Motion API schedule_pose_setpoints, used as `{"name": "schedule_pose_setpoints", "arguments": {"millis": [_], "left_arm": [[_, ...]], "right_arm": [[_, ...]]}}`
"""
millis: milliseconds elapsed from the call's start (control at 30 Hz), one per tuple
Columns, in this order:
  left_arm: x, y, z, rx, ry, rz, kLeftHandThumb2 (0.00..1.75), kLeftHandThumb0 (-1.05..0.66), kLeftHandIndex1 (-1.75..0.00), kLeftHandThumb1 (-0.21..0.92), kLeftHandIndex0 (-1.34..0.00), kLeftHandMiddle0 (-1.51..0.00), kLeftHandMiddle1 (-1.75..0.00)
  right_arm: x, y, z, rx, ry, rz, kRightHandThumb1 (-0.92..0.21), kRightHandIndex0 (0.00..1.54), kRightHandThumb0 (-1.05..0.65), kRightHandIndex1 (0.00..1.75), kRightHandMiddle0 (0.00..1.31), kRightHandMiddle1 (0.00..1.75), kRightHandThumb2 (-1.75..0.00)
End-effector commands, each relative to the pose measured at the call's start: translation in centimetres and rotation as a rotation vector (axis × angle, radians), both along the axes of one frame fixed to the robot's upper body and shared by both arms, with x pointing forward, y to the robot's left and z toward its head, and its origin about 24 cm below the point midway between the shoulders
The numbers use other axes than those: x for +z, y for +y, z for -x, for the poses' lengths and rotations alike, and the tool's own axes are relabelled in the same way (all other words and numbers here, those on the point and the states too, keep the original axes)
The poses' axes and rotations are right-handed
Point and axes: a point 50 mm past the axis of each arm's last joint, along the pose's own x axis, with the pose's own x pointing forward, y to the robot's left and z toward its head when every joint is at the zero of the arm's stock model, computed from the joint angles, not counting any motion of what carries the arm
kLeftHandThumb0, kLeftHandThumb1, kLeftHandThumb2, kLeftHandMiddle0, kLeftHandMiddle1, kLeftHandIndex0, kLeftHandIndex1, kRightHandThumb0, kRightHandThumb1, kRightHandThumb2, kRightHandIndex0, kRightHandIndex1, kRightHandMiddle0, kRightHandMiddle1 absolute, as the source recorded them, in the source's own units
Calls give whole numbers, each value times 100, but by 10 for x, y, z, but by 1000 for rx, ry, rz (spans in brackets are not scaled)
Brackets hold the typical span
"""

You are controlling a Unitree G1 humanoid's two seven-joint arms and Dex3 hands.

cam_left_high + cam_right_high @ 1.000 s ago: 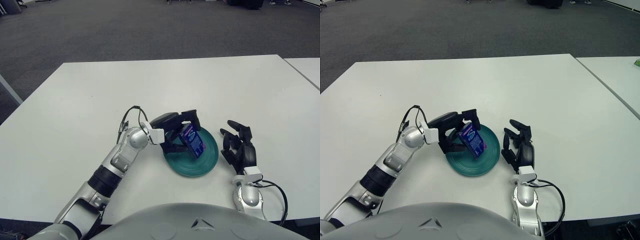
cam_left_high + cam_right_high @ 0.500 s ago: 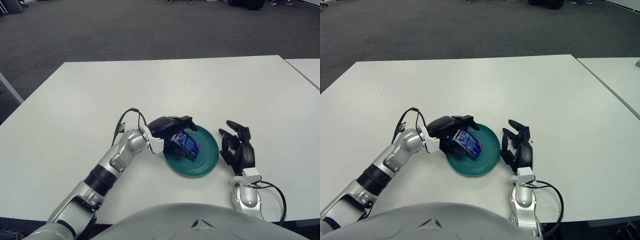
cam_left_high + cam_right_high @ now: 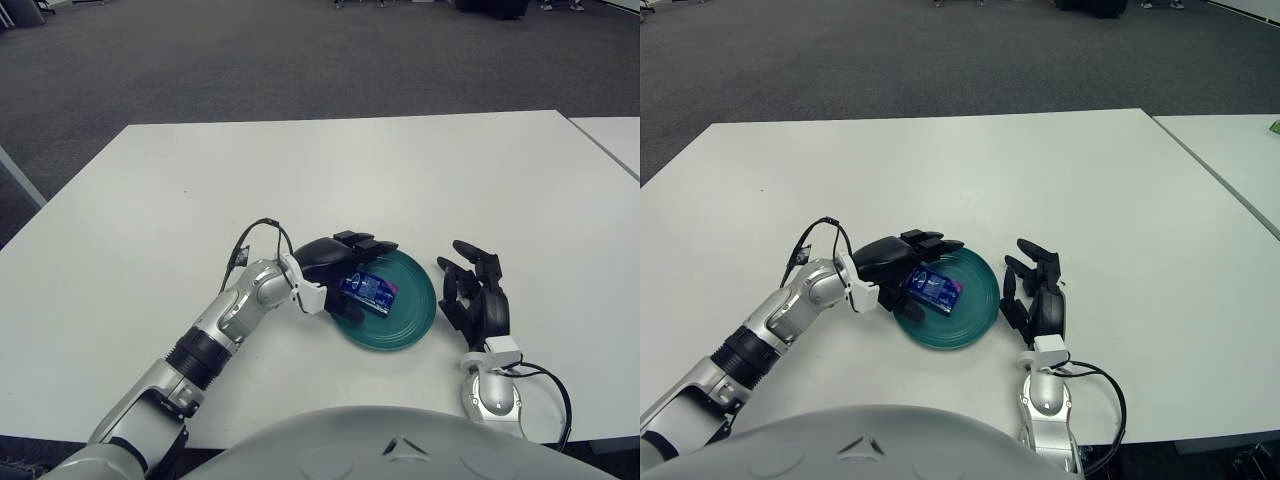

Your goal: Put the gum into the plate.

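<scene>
The gum pack (image 3: 368, 292) lies flat in the green plate (image 3: 412, 318) on the white worktop (image 3: 150, 220). The left hand (image 3: 335, 268) sits over the plate's left rim, its fingers loosely spread beside and above the pack; whether they touch it I cannot tell. The right hand (image 3: 478, 298) shows just right of the plate, fingers spread and holding nothing.

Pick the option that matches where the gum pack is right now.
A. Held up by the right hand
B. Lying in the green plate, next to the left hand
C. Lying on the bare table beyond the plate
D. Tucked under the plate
B: the gum pack lies flat inside the green plate, with the left hand over the plate's left edge, its fingers extended above the pack. The right hand shows to the right of the plate, holding nothing.
</scene>
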Motion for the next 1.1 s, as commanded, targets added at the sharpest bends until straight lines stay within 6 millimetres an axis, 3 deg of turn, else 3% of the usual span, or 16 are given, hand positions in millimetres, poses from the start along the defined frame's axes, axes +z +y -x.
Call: {"name": "schedule_pose_setpoints", "arguments": {"millis": [0, 333, 500, 633, 733, 800, 867, 900, 967, 1067], "left_arm": [[4, 4, -5, -26, -20, -54, 10, -105, 0, 92, 0, 0, 0], [6, 11, -9, 12, 27, -56, 7, -105, 0, 92, 0, 0, 0], [7, 17, -14, 110, 56, 31, 21, -105, 0, 92, 0, 0, 0], [3, 31, -15, 279, 104, 194, 34, -105, 0, 92, 0, 0, 0], [-9, 45, -7, 511, 225, 463, 47, -105, -1, 92, -2, 0, 0], [-18, 53, 4, 633, 288, 600, 61, -105, -13, 92, -2, -9, -2], [-25, 62, 11, 744, 343, 731, 74, -102, -59, 92, -1, -23, -6], [-26, 64, 13, 769, 354, 761, 77, -101, -73, 92, 0, -28, -8], [-32, 72, 17, 870, 392, 866, 82, -100, -90, 92, -1, -35, -11], [-40, 80, 23, 979, 434, 995, 87, -94, -110, 92, -13, -44, -32]], "right_arm": [[-27, 7, 16, -11, 171, -45, -92, 43, -58, 56, 0, 98, -74], [-27, 6, 15, -10, 173, -54, -92, 42, -58, 56, 0, 101, -73], [-26, 5, 16, -9, 175, -53, -92, 40, -58, 55, 0, 102, -73], [-26, 4, 16, -8, 175, -53, -92, 39, -58, 55, 0, 102, -73], [-25, 3, 17, -6, 174, -53, -92, 39, -59, 54, 0, 102, -73], [-24, 3, 17, -4, 172, -51, -92, 39, -59, 54, 0, 102, -73], [-24, 2, 18, -4, 171, -49, -92, 40, -59, 54, 0, 103, -72], [-23, 1, 18, -4, 170, -48, -92, 40, -59, 54, 0, 103, -72], [-23, 0, 19, -3, 172, -47, -92, 41, -59, 55, 0, 104, -72], [-22, -1, 19, 0, 175, -43, -92, 42, -59, 55, 0, 105, -71]]}}
